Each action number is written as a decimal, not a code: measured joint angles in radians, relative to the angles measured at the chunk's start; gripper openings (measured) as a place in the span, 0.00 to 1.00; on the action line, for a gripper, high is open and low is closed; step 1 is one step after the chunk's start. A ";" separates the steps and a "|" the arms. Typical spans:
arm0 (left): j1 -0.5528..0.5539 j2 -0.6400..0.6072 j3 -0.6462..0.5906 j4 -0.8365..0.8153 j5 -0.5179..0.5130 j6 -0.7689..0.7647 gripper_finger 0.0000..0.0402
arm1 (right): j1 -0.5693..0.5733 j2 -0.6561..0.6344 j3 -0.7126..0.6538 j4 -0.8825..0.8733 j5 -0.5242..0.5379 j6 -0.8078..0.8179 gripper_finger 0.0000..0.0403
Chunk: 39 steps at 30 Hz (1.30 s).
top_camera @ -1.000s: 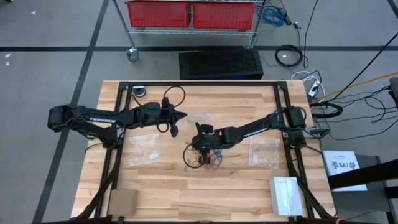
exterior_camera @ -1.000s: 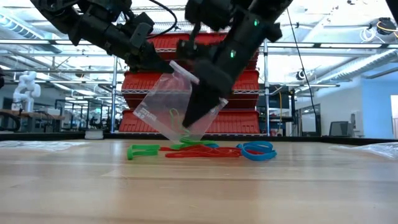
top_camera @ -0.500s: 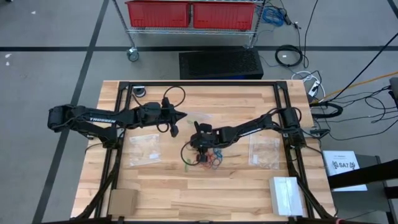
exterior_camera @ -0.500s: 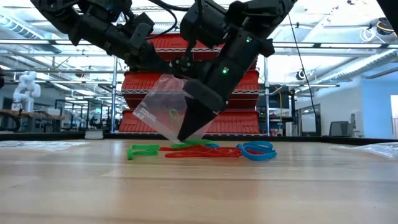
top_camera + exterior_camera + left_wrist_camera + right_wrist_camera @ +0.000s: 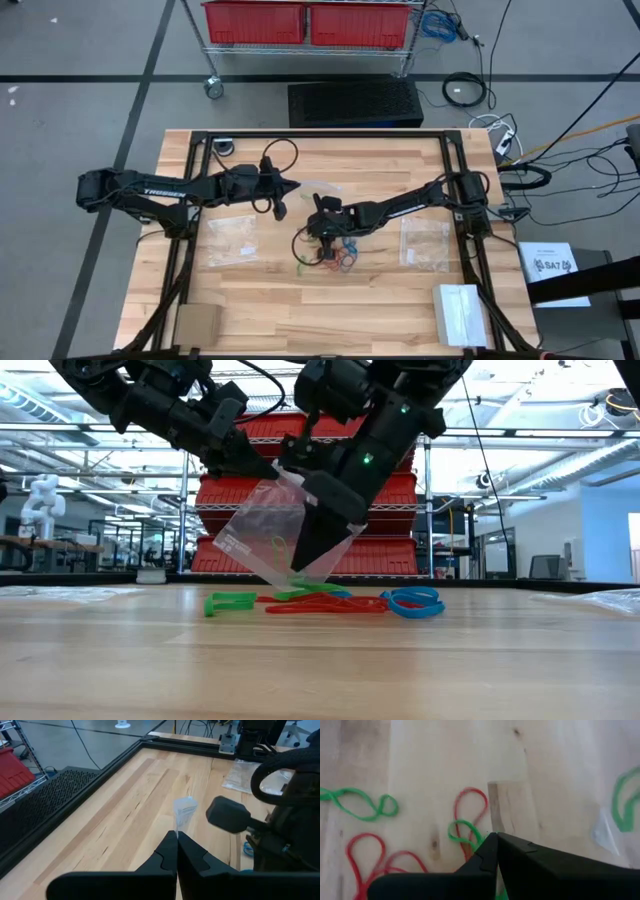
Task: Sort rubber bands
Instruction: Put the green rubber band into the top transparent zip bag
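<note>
right tool (image 5: pixel 297 567) over rubber bands (image 5: pixel 330 601), clear bag (image 5: pixel 268 538)

At the centre of the frame lie green, red and blue rubber bands (image 5: pixel 330 600) on a pale wood-grain counter (image 5: pixel 380 300). A clear bag (image 5: pixel 262 540) shows white print. Both arms are black. Red bins (image 5: pixel 305 22) fill the top; a white box (image 5: pixel 460 313) sits lower right.

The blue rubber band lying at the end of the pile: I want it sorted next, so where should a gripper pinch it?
Pinch the blue rubber band at its outer loop, coming straight down: it lies flat on the table, touching the red bands.
</note>
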 joint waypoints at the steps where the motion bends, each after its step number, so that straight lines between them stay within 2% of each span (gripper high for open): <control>1: 0.000 0.000 0.000 0.000 0.000 0.000 0.00 | 0.000 -0.002 0.000 -0.005 0.002 0.008 0.01; 5: 0.000 0.000 0.000 -0.002 -0.001 0.000 0.00 | 0.000 -0.002 0.000 -0.024 0.000 0.042 0.05; 12: 0.000 0.000 0.000 -0.002 -0.001 0.000 0.00 | 0.006 0.007 0.000 0.006 -0.005 0.046 0.20; 17: 0.000 0.000 0.000 -0.002 -0.001 0.000 0.00 | 0.004 0.033 0.000 0.020 -0.007 0.050 0.23; 22: 0.000 0.000 0.000 -0.002 -0.001 0.000 0.00 | -0.004 0.047 -0.001 0.038 -0.022 0.050 0.19; 28: 0.000 0.000 0.000 -0.008 -0.002 0.002 0.00 | -0.004 0.037 0.000 0.051 0.002 0.016 0.02; 39: 0.000 0.000 0.000 -0.011 -0.002 0.005 0.00 | -0.001 -0.047 0.001 0.002 0.001 0.015 0.01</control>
